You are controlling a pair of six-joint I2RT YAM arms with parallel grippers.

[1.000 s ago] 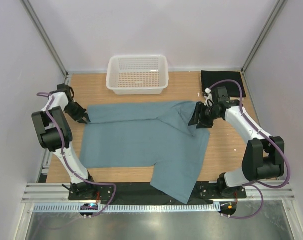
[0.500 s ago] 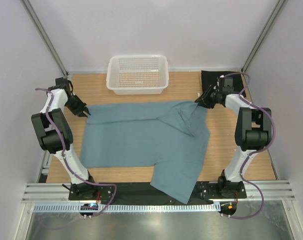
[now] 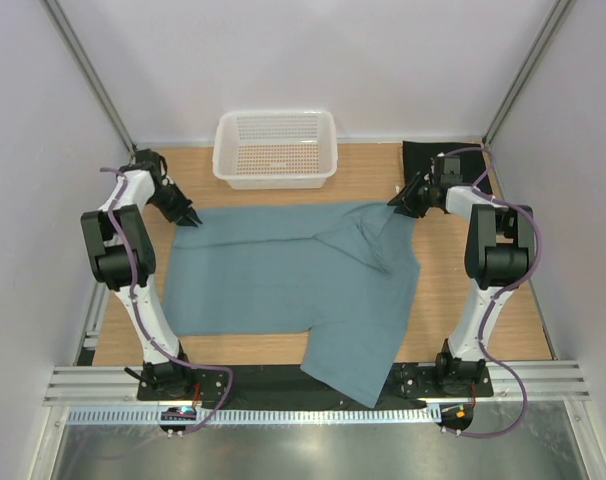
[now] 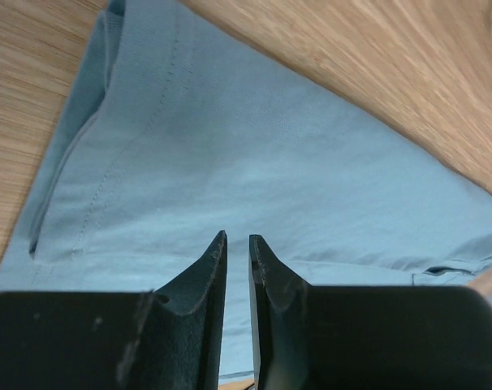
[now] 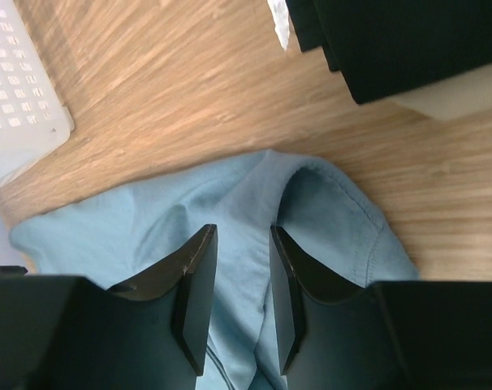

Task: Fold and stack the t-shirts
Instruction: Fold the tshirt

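A wooden table [image 3: 453, 290] is sitting between pale walls [image 3: 383, 70]. A large teal shirt [image 3: 283, 280] is lying flat at centre, its long axis running left to right and one part trailing toward the bottom edge. At its upper left corner the left gripper [image 4: 236, 237] is hovering, jaws nearly together and empty. At its upper right the right gripper [image 5: 242, 231] is holding its jaws apart over a rumpled sleeve. Beyond, a white basket [image 3: 275, 180] is sitting at top centre and a folded black shirt [image 3: 453, 158] at upper right.

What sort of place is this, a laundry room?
Likely a robotics lab test cell, not a home: a left arm and right arm bolted by a wooden table, plain white walls around it, one teal t-shirt laid out.
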